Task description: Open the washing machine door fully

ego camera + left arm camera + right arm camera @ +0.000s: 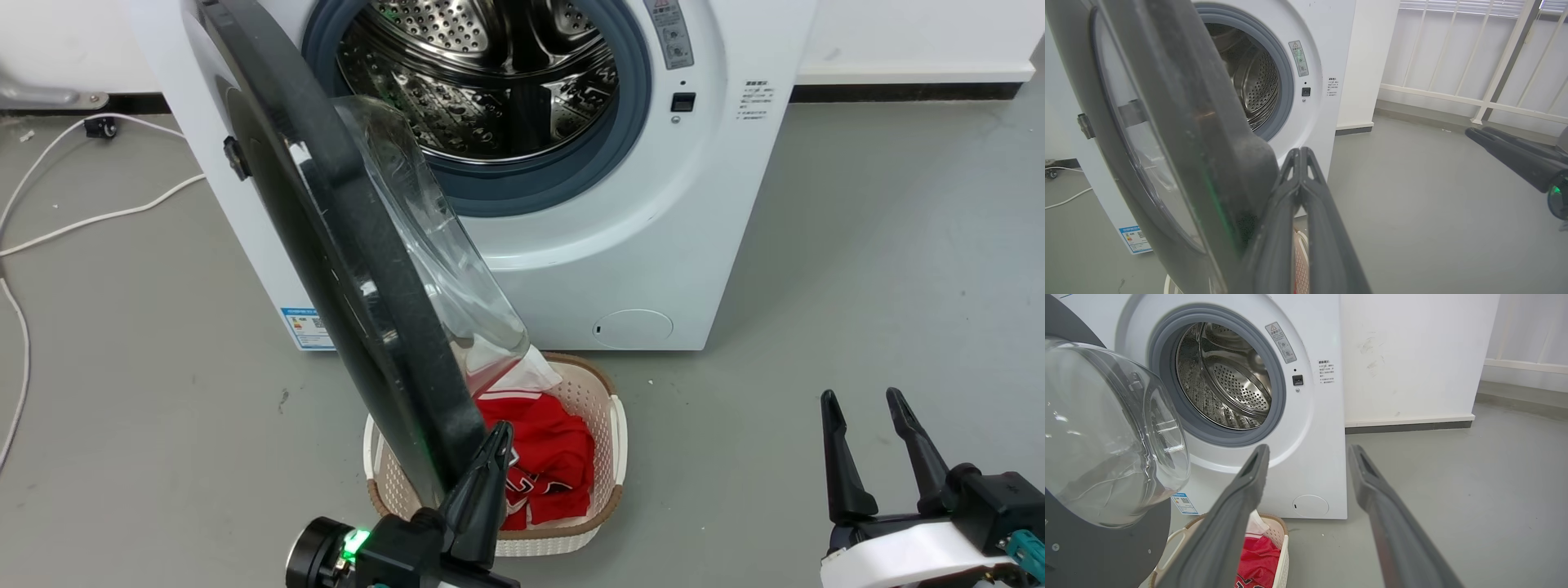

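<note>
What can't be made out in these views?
1. Head view: whether the left pincer touches the washing machine door; their outlines overlap.
2. Head view: left side of the laundry basket, behind the door.
3. All views: warning label text, too small.

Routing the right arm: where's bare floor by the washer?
Free: floor right of the washing machine and basket, up to the right end effector; floor left of the door, to the cable. Crowded: door over basket, left end effector at its rim.
</note>
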{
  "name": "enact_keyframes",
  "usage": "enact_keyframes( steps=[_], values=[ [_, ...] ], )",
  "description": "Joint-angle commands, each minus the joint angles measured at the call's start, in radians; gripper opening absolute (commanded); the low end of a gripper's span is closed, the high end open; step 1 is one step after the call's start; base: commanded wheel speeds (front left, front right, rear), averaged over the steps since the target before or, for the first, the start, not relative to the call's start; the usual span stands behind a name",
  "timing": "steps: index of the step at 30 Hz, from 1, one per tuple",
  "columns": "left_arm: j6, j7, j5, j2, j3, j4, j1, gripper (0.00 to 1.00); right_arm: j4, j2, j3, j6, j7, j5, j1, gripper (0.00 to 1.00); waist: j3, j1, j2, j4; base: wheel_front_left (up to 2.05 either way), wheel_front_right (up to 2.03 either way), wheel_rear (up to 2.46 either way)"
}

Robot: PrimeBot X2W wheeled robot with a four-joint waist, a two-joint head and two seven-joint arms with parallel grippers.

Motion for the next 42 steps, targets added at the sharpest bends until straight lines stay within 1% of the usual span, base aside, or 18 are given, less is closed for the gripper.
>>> enact_keyframes(
  steps=[1, 10, 28, 31, 35, 39, 42],
  values=[
    [0.014, -0.006, 0.004, 0.016, 0.024, 0.001, -0.003, 0.0, -0.003, 0.003, -0.002, -0.001, 0.0, 0.008, 0.009, 1.0, 0.003, 0.0, 0.0, 0.009, 0.0, 0.0, 0.0],
    [0.03, -0.005, 0.007, 0.018, 0.025, -0.024, 0.004, 0.0, -0.005, 0.003, -0.005, -0.001, 0.002, 0.004, 0.007, 1.0, 0.007, 0.0, 0.0, 0.054, 0.0, 0.0, 0.0],
    [0.079, -0.008, -0.005, 0.023, 0.055, -0.066, 0.033, 0.0, -0.009, 0.003, -0.008, -0.001, 0.008, -0.003, -0.005, 1.0, 0.007, 0.0, 0.0, 0.238, 0.0, 0.0, 0.0],
    [0.084, -0.013, -0.025, 0.025, 0.078, -0.052, 0.039, 0.0, -0.011, 0.003, -0.009, -0.001, 0.009, -0.002, -0.006, 1.0, 0.006, 0.0, 0.0, 0.263, 0.0, 0.0, 0.0],
    [0.085, -0.021, -0.062, 0.035, 0.121, -0.021, 0.038, 0.0, -0.015, 0.003, -0.005, -0.001, 0.011, -0.004, -0.011, 1.0, 0.009, 0.0, 0.0, 0.281, 0.0, 0.0, 0.0],
    [0.076, -0.039, -0.087, 0.052, 0.156, -0.007, 0.023, 0.0, -0.017, 0.003, -0.003, -0.001, 0.015, -0.004, -0.018, 1.0, 0.016, 0.0, 0.0, 0.286, 0.0, 0.0, 0.0],
    [0.076, -0.051, -0.109, 0.063, 0.197, 0.015, 0.006, 0.0, -0.017, 0.003, 0.002, -0.001, 0.016, -0.004, -0.024, 1.0, 0.023, 0.0, 0.0, 0.282, 0.0, 0.0, 0.0]
  ],
)
